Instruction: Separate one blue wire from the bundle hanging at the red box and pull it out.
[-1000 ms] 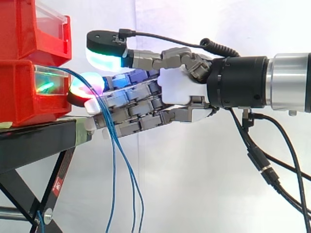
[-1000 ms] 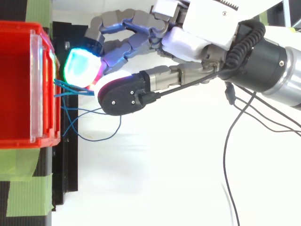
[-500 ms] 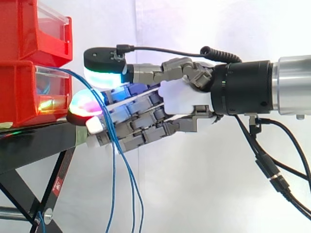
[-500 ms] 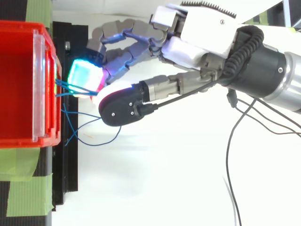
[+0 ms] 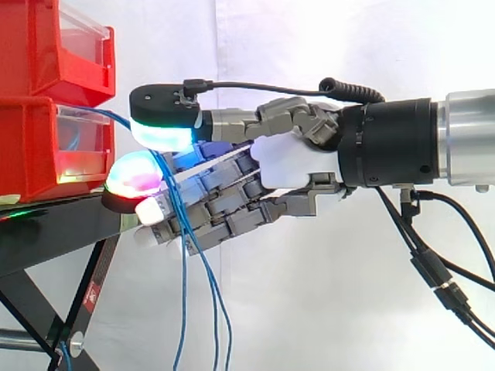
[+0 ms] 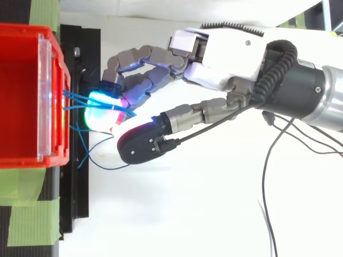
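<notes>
**Thumb stays by the wires**

The blue wires [image 5: 184, 278] are a thin, glossy bundle. They leave the front lip of the lower bin [image 5: 39, 158], cross the hand [image 5: 290, 158] and drop in slack strands past the stand [image 5: 54, 232]. From above, a few strands [image 6: 75, 98] run from the lip over a cyan-glowing fingertip [image 6: 101, 110], and others loop loosely beside it (no strand is clearly parted from the rest).

A second ago the thumb [image 6: 142, 145] sat almost against that fingertip; it is still close by. The pad's glow has turned from green-white to cyan. In the side view the lowest fingertips were tucked against the stand's edge, and now they hang clear of it and lower.

The fingers are loosely bent and spread from the thumb, clamped on nothing. The wires merely lie across them.

The fingers are grey segmented links, the palm is a smooth white shell, and the thumb's back is matt black. The pads are rounded and translucent. The bin is glossy red plastic with a clear front window, and the stand is black and angular. Green tape [image 6: 27, 214] lies below the bin in the top view, and a white curtain [image 5: 309, 309] hangs behind.
</notes>
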`<state>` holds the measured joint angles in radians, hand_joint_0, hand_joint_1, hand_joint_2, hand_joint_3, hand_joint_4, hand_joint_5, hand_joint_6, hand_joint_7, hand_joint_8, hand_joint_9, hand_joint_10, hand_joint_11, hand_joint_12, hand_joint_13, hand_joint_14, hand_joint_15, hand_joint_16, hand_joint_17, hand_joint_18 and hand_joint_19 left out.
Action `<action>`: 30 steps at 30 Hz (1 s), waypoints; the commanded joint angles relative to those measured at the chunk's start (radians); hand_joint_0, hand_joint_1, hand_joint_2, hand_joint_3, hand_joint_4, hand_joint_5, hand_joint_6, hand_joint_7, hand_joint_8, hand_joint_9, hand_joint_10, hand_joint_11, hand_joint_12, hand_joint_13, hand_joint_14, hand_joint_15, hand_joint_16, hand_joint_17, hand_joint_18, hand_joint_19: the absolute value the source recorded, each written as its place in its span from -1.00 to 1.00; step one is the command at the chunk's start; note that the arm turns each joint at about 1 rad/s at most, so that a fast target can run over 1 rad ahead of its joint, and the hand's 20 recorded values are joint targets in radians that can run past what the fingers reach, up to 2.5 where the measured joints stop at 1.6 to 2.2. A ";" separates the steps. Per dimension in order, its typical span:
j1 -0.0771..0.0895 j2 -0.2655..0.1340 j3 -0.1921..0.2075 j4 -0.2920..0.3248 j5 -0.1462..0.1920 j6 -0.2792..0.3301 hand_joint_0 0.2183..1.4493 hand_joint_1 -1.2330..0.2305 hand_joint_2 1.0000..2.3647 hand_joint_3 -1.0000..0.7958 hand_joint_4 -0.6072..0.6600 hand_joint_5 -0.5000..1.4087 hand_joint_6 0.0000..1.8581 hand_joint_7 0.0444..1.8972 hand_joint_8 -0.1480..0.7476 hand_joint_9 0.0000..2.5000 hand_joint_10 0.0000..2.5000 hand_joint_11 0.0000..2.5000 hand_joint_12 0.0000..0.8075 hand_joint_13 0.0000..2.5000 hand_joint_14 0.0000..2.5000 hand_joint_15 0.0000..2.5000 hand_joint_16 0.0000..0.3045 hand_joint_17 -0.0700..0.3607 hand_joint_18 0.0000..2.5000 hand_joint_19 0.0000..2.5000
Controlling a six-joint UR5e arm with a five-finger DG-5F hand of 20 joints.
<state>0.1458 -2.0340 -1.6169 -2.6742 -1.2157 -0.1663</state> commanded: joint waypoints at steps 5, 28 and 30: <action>-0.009 0.000 0.000 0.010 0.001 0.008 -0.34 -0.30 -0.99 -0.30 0.38 -0.64 -0.25 -0.02 0.12 -0.36 -0.99 -0.57 0.04 -0.56 -0.99 -0.73 -0.63 -0.09 -0.59 -0.75; -0.005 0.000 0.000 0.036 0.004 0.027 -0.35 -0.28 -0.97 -0.12 0.29 -0.69 -0.07 -0.20 0.10 -0.36 -0.99 -0.47 0.05 -0.55 -0.99 -0.70 -0.63 -0.09 -0.59 -0.73; -0.005 0.000 0.000 0.036 0.004 0.028 -0.35 -0.27 -0.97 -0.12 0.29 -0.69 -0.07 -0.21 0.11 -0.36 -0.99 -0.47 0.05 -0.54 -0.99 -0.70 -0.63 -0.09 -0.59 -0.72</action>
<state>0.1405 -2.0331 -1.6167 -2.6385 -1.2122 -0.1393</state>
